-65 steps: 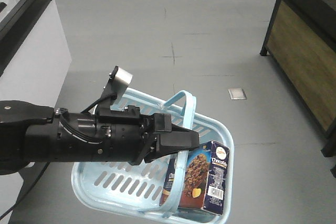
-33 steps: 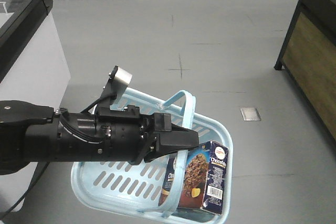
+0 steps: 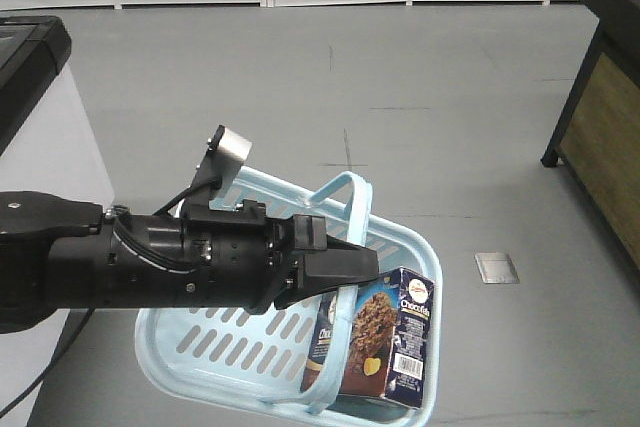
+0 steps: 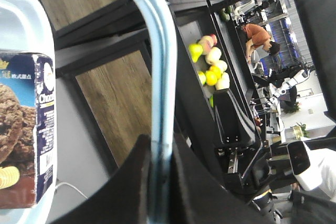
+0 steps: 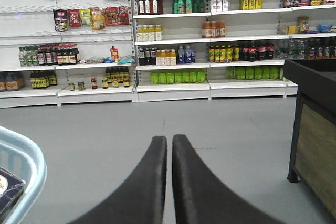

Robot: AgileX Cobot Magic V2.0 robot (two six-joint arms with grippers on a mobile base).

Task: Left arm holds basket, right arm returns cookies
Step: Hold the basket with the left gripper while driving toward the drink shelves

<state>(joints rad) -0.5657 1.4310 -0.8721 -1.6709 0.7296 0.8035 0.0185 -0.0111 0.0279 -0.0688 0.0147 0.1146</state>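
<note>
While the black left gripper [image 3: 362, 269] is clamped tight on one hoop handle of the light blue slotted plastic basket [image 3: 152, 349], the navy-and-brown cardboard cookie box [image 3: 385, 342] stands upright inside the basket, at its end past that handle. Off to the basket's side, the black right gripper [image 5: 169, 145] is pinched closed, empty. Hung by one handle, the basket could tilt when reached into, toppling the box.

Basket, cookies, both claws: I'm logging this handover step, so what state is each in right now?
basket, hanging in the air by one handle.
left claw, shut on that handle.
right claw, shut, holding nothing.
cookies, standing upright inside the basket, not gripped.
</note>
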